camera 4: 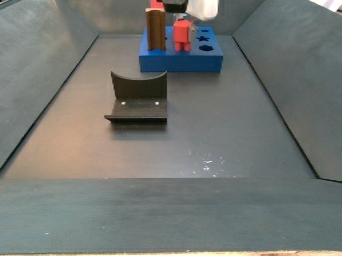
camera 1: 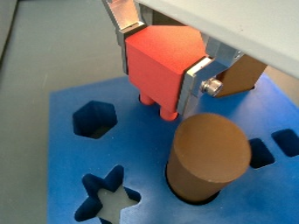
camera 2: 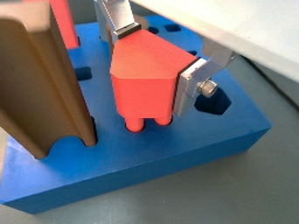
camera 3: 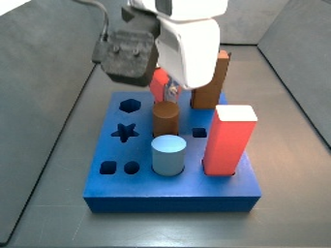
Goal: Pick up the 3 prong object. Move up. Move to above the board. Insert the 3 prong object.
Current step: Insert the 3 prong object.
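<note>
My gripper [camera 1: 162, 59] is shut on the 3 prong object [camera 1: 158, 70], a red-orange piece with a blocky body and short prongs pointing down. It also shows in a wrist view [camera 2: 142, 80], held between the silver fingers [camera 2: 191, 80]. The prong tips meet the top of the blue board [camera 1: 65, 153], near its back edge [camera 2: 176, 144]. I cannot tell how deep they sit. In a side view the gripper [camera 3: 165, 92] hangs over the board's [camera 3: 135, 189] far part, with the piece [camera 3: 159, 83] partly hidden behind it.
On the board stand a brown cylinder [camera 1: 208, 159], a brown notched block [camera 2: 41, 83], a large red block [camera 3: 230, 140] and a pale blue cylinder [camera 3: 168, 155]. Hexagon [camera 1: 96, 118] and star [camera 1: 111, 194] holes are open. The fixture [camera 4: 138, 97] stands on the floor before the board [camera 4: 181, 60].
</note>
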